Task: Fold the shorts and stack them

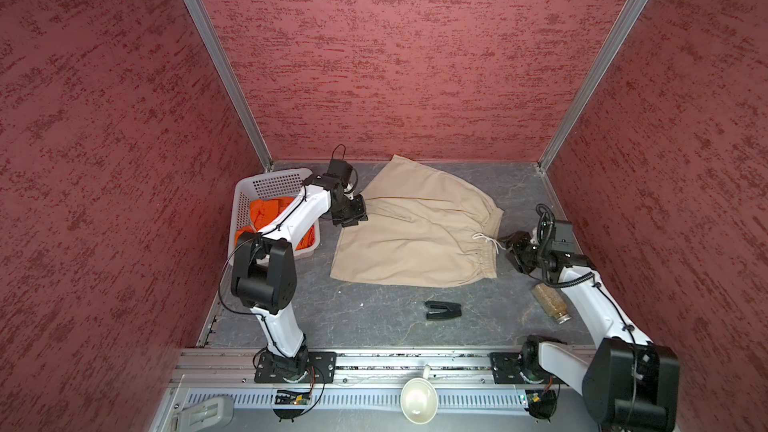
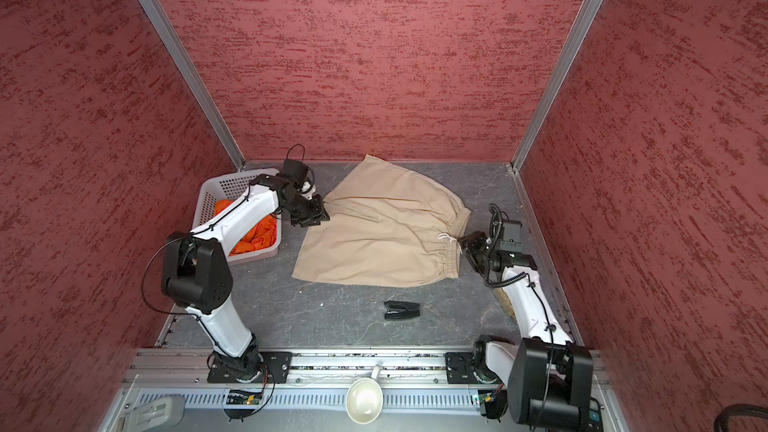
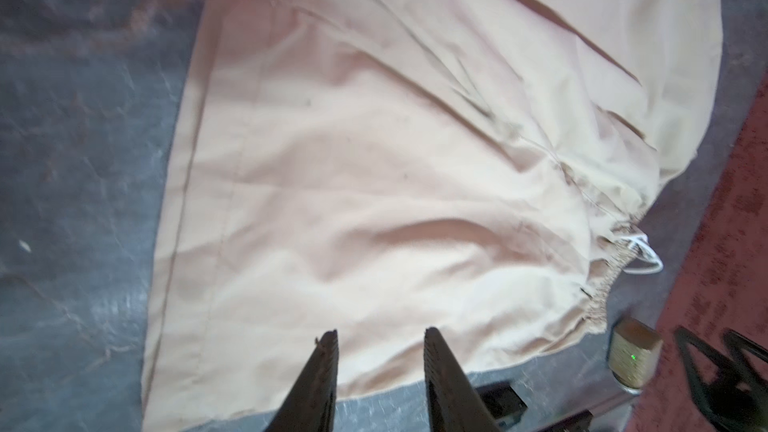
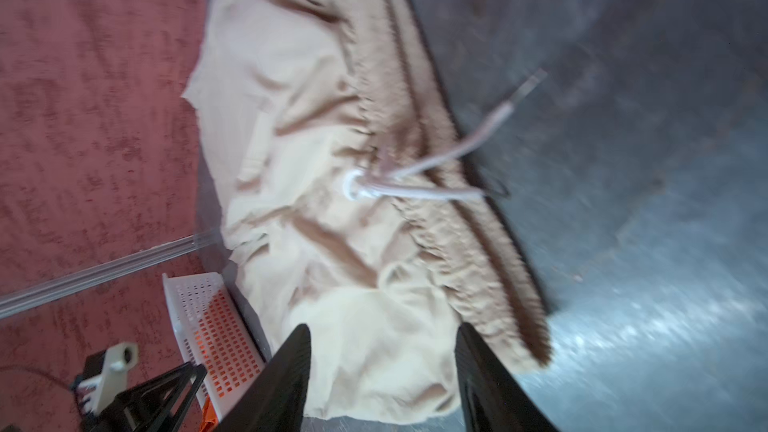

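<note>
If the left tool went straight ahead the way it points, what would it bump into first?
Most likely the beige shorts. The left tool aims right at the spread cloth, with nothing in between. How near it is, the wrist view doesn't clearly show.

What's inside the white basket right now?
The white basket holds the crumpled orange shorts. The left arm crosses in front, covering part of them, and anything beneath the cloth cannot be seen.

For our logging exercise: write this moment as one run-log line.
beige cloth shorts: lying unfolded | orange cloth shorts: in white perforated plastic basket | left gripper: open | right gripper: open
</note>
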You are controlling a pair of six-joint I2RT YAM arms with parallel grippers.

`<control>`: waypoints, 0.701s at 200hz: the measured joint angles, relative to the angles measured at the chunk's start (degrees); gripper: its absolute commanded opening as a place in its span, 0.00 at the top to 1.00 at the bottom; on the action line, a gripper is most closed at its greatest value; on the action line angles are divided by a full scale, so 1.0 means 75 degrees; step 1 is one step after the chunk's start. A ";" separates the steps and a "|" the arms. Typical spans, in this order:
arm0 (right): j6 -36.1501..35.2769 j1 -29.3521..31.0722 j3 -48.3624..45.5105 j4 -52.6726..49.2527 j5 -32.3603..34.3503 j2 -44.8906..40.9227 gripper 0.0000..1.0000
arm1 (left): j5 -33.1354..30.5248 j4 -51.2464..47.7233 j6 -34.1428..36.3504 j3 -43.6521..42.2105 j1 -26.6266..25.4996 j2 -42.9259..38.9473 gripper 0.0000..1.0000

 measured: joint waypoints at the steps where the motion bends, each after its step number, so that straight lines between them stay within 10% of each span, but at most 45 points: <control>1: 0.0003 -0.0006 -0.0050 -0.0032 -0.0012 0.0009 0.42 | 0.0000 0.0006 -0.0017 -0.0052 -0.0003 -0.0032 0.63; 103: 0.0813 -0.0038 -0.0784 0.0647 -0.0498 0.1475 0.47 | 0.0073 0.0522 -0.0659 -0.1667 -0.0376 -0.0251 0.64; 140: 0.0953 -0.0026 -0.0804 0.1116 -0.0612 0.1877 0.93 | 0.0076 0.0560 -0.0717 -0.1667 -0.0385 -0.0251 0.62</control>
